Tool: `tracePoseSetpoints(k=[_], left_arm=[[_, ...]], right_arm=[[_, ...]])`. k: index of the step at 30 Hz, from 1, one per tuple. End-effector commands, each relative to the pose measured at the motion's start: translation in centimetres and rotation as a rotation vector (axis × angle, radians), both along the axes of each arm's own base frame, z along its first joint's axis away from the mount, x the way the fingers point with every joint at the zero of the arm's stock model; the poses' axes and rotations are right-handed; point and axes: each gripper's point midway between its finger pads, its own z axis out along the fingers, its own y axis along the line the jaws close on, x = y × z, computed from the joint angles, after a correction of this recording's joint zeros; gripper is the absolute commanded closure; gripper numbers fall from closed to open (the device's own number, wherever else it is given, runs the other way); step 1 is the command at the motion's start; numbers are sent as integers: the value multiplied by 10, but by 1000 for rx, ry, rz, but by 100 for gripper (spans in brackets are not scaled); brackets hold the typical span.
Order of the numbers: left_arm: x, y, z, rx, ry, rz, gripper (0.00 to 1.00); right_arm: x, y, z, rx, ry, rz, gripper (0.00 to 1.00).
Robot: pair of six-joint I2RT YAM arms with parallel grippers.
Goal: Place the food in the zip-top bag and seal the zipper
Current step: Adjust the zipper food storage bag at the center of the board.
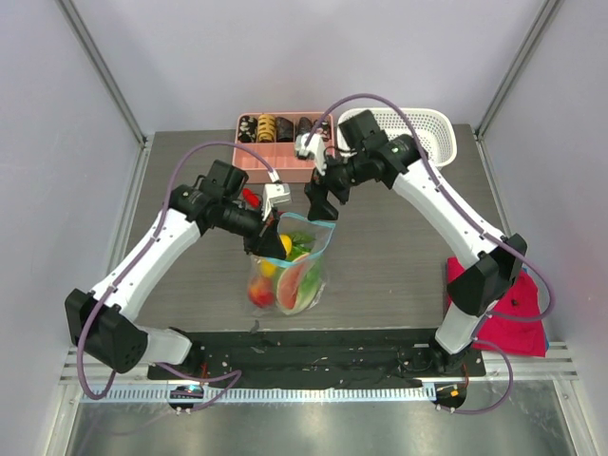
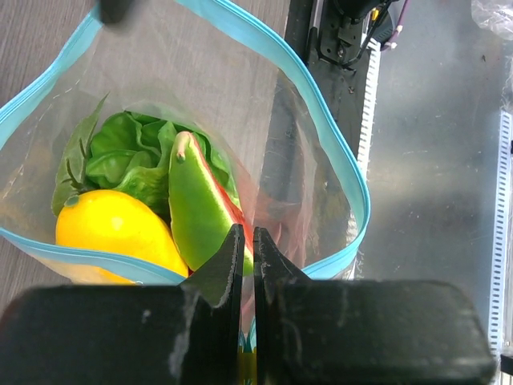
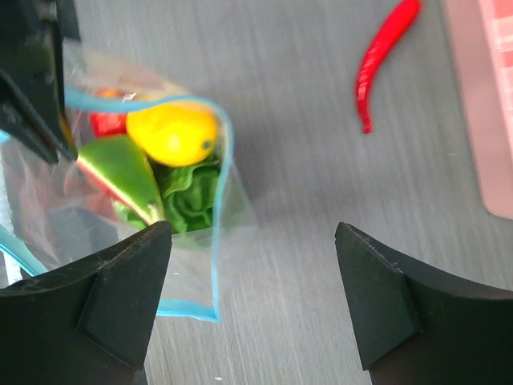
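Black matting [image 1: 313,344] is laid along the near edge of the grey desk [image 1: 399,247], and a magenta cloth [image 1: 508,313] is bunched beside the right arm's base. Just beyond the matting, near the middle of the desk, the clear zip-top bag [image 1: 302,275] is stood upright with its mouth gaping. Inside it a yellow lemon [image 2: 112,228], green lettuce [image 2: 128,152] and a green wedge with a red face [image 2: 196,208] are packed together, and a red round piece [image 1: 259,293] is seen low in the bag. The light-blue zipper [image 2: 321,120] is left unsealed and curves around the open mouth. The bag's rim is pinched on its left side by the left gripper [image 2: 247,241], whose jaws are closed tight on the blue strip.

Behind the bag, a red chili [image 3: 385,56] is left lying on the bare desk, apart from the bag and close to the tray. The right gripper [image 3: 252,231] is held above the desk just behind the bag's mouth, its jaws spread wide with nothing between them.

At the far edge, a pink tray [image 1: 285,163] holding dark roll-shaped pieces [image 1: 285,126] is set beside a white lattice basket [image 1: 442,142].
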Motion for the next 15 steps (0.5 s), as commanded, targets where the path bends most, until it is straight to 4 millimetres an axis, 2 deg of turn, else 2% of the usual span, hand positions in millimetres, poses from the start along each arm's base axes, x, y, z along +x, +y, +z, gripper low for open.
tracePoseSetpoints(k=[1,3,6,7,9,10,11,12,13,14,15], left_arm=[[-5,0,9,-24,-46,-19,100],[-7,0,10,-23,-46,-22,100],[-7,0,9,-20,-55,-22,100],[-8,0,9,-18,-58,-25,100],[-8,1,8,-16,-59,-21,100],[-7,0,10,-24,-65,-20,100],[-4,0,10,-22,-75,-7,91],[1,1,13,-29,-93,9,85],[15,4,19,-45,-112,58,67],[25,7,24,-58,-134,84,60],[38,11,36,-79,-176,117,54]], right_arm=[[-19,1,-17,-87,-91,86,12],[-14,0,-29,-122,-105,71,12],[-3,0,-42,-161,-114,36,19],[2,-2,-44,-181,-122,16,35],[3,-5,-46,-194,-125,4,55],[1,-5,-44,-190,-125,6,88],[0,-8,-35,-173,-133,-8,99],[-2,-8,-30,-161,-135,-12,99],[-3,-9,-22,-143,-152,-22,99],[-4,-11,-19,-134,-155,-33,99],[-4,-15,-2,-108,-203,-52,99]])
